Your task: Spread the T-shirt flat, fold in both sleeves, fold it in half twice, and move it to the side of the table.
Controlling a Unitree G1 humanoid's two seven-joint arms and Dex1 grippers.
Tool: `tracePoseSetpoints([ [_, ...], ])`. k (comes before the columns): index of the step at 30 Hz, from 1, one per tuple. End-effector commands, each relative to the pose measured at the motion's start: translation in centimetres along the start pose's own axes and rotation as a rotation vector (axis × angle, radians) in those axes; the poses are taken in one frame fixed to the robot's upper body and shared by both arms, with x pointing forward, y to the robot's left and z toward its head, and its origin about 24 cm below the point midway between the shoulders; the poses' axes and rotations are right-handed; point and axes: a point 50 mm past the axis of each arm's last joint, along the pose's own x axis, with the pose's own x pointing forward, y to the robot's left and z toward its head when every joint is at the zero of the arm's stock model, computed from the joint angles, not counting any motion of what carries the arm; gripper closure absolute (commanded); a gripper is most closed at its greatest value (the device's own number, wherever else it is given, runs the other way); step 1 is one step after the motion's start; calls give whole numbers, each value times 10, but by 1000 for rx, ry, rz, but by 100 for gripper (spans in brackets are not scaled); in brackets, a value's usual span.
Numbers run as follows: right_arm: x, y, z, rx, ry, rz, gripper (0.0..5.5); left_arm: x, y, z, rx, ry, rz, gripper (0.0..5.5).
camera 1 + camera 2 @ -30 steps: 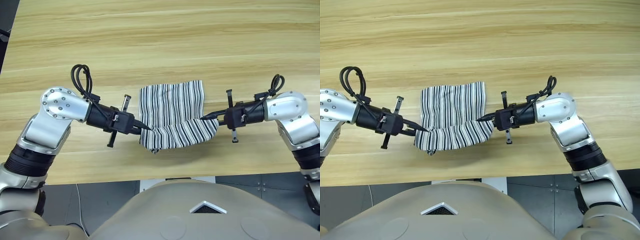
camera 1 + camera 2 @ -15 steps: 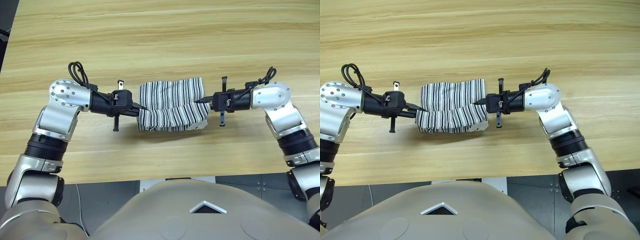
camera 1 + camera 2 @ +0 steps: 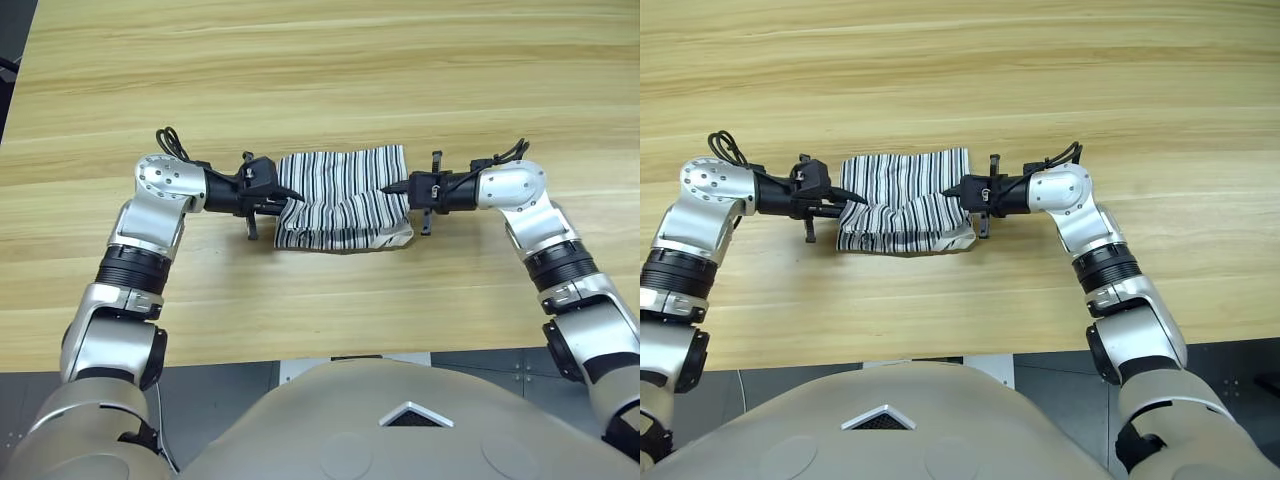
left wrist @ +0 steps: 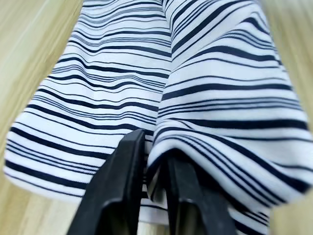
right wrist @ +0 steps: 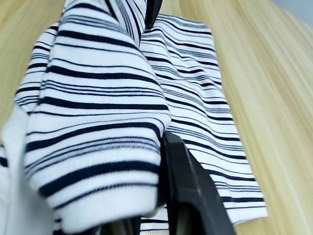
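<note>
Inspection by left eye view: finds the striped T-shirt (image 3: 340, 195) lying on the table (image 3: 300, 60) as a compact folded block, with the table's near edge not far from it. Records the left gripper (image 3: 292, 196) at the T-shirt's left end and the right gripper (image 3: 392, 189) at its right end, each drawn to a closed point on cloth. Notes a raised, rumpled upper layer along the T-shirt's near half, not yet flat.

Right eye view: confirms the same arrangement and adds nothing further.

Left wrist view: shows two dark fingers (image 4: 128, 191) pressed nearly together, pinching a doubled fold of the T-shirt's upper layer, with the lower layer spread flat beyond.

Right wrist view: shows one dark finger (image 5: 188, 191) beneath a rolled hem of the T-shirt. Cannot make out the opposing finger clearly, yet judges the jaws closed on that hem, given the cloth held lifted there.

Assessment: judges the second fold in half to be in hand, with sleeves and first fold apparently done. Calls next for opening both grippers evenly to release the flap where it has been laid. Warns of skew if one side leads. Leaves the move to the table's side outstanding.
</note>
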Motion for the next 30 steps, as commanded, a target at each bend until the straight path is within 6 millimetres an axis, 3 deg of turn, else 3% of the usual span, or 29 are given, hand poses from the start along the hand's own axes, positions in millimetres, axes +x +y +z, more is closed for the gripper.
tracePoseSetpoints([
  [1, 1, -7, 1, 84, -67, -51, 420, 0, 5, -2, -91, -44, 21, 419],
  [9, -5, -26, 3, 339, -222, -144, 292, -21, 25, 6, -320, -203, 51, 311],
  [15, 5, -28, -4, 352, -174, -187, 181, -22, 32, 6, -377, -238, 84, 310],
  [26, 15, -47, -5, 554, -240, -330, 6, 1, 50, 22, -491, -311, 173, 310],
  [30, 12, -53, -9, 604, -223, -384, 2, 3, 58, 23, -559, -334, 227, 310],
])
